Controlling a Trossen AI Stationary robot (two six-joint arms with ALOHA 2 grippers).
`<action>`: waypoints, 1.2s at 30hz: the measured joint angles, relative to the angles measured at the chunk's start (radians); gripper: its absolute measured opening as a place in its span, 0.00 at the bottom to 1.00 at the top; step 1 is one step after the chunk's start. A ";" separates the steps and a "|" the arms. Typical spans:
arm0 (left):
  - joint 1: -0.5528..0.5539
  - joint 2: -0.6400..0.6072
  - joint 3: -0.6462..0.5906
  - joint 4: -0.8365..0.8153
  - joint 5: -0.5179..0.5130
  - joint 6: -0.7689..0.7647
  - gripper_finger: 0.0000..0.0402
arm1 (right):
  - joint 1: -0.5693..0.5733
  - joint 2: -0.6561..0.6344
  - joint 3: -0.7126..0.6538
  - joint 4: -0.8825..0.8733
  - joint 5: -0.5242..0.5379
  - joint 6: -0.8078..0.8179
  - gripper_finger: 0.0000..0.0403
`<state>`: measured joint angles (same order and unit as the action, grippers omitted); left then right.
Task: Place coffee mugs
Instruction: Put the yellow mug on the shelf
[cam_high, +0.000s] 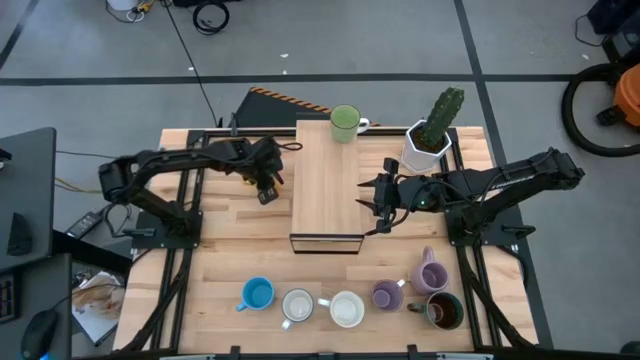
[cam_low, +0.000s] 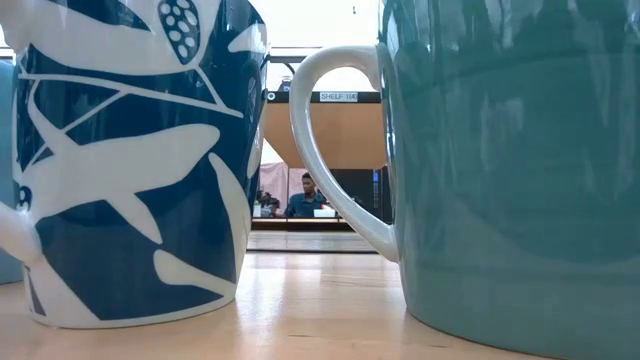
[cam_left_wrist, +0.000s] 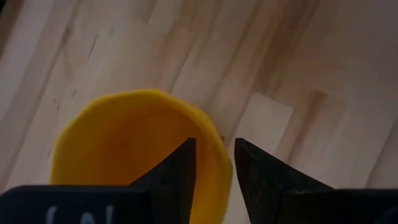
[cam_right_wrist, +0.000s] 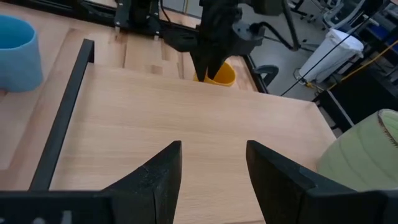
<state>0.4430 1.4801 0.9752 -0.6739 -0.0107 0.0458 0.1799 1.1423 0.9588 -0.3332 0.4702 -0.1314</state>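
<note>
The orange mug sits left of a raised wooden platform; my left gripper is part open around its rim and covers it from above. The right wrist view shows the orange mug beyond the platform's edge. My right gripper is open and hovers over the platform's right part, touching nothing. A green mug stands on the platform's far end. Blue, two white, two purple and one dark mug stand along the near edge. My left gripper straddles the orange mug's rim wall without gripping it yet, one finger inside the mug and the other outside. The fingers come from above, pointing down. The mug stays upright.
A white faceted planter with a cactus stands at the platform's far right corner, close to my right arm. In the low view a blue-and-white patterned mug and a teal mug fill the picture and hide both arms.
</note>
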 joint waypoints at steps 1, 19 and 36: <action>0.004 0.009 0.000 0.006 0.004 0.001 0.29 | 0.000 0.000 0.000 -0.001 0.000 0.000 0.46; 0.015 0.065 0.018 -0.074 0.005 0.136 0.07 | 0.000 0.000 0.000 -0.004 -0.003 0.009 0.46; 0.040 0.065 0.571 -0.377 -0.083 0.282 0.08 | 0.000 0.000 0.000 -0.055 -0.002 0.054 0.46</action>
<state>0.4834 1.5448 1.5461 -1.0512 -0.0933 0.3277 0.1799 1.1427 0.9588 -0.3885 0.4680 -0.0772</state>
